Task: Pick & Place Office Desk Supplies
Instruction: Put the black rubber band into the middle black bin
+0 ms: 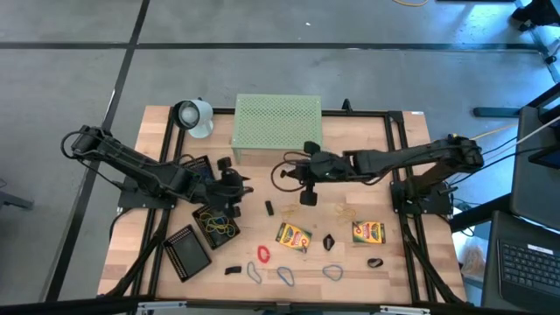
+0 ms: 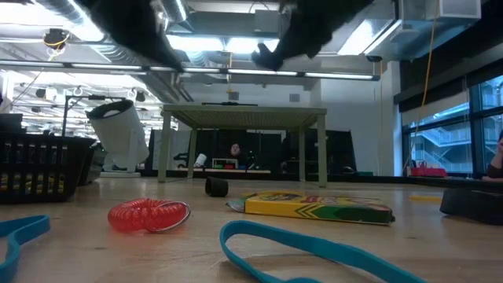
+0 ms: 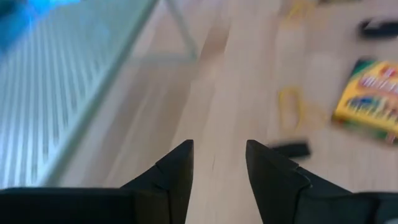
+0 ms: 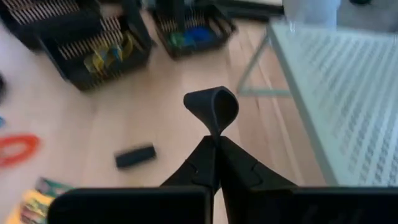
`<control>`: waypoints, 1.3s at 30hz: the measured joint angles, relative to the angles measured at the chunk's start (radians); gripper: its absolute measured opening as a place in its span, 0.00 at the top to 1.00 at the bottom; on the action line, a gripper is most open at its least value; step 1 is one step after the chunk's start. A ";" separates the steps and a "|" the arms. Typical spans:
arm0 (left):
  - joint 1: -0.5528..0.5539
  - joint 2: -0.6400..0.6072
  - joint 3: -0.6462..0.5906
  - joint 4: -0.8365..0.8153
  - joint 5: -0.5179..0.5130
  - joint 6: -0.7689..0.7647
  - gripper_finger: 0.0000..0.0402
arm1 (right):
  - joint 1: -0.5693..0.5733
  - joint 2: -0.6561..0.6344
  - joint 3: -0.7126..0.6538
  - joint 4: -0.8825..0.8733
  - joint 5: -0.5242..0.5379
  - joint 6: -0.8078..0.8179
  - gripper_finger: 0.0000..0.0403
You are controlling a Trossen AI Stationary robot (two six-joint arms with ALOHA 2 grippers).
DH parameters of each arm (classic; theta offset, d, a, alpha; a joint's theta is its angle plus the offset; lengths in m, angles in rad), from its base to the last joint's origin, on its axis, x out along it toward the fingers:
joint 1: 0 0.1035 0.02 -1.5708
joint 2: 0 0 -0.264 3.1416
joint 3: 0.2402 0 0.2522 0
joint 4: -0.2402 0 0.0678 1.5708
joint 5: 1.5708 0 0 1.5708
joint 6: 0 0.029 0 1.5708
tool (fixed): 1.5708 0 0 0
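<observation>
Left side of the table: the left gripper [image 1: 234, 185] hangs above the wood beside the mesh trays [image 1: 217, 224], its fingers [image 3: 177, 171] apart with nothing between them. One tray holds yellow rubber bands [image 1: 219, 220]; a second tray [image 1: 188, 251] sits nearer the front edge, and a third [image 4: 189, 30] behind holds blue items.

Centre: the pale-green perforated stand [image 1: 276, 127] occupies the back of the table. A small black clip [image 1: 269, 208] lies on the wood in front of it. Along the front lie a red coiled band [image 1: 262, 255], a blue band [image 1: 286, 276] and another blue band [image 1: 332, 272]. One crayon box [image 1: 294, 235] rests flat between the clip and the bands.

Right of centre: the right gripper [image 1: 308, 194] is raised over the table in front of the stand, its fingers pressed together on a black binder clip [image 4: 212, 108], whose loop projects beyond the fingertips.

Right side: a second crayon box [image 1: 368, 232] lies flat, with a black clip [image 1: 329, 241] between the two boxes and another dark item [image 1: 375, 262] near the front.
</observation>
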 joint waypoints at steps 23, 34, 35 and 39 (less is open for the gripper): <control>0.000 0.001 0.000 0.608 0.189 0.628 0.65 | 0.070 -0.016 0.000 0.276 -0.184 -0.110 0.97; 0.000 0.122 0.000 0.848 0.141 0.802 0.65 | 0.077 -0.015 0.000 0.319 -0.188 -0.110 0.97; 0.000 0.132 0.000 0.891 0.118 0.802 0.65 | 0.077 -0.015 0.000 0.320 -0.187 -0.110 0.97; -0.001 0.139 0.000 0.926 0.093 0.752 0.65 | 0.077 -0.015 0.000 0.316 -0.187 -0.109 0.97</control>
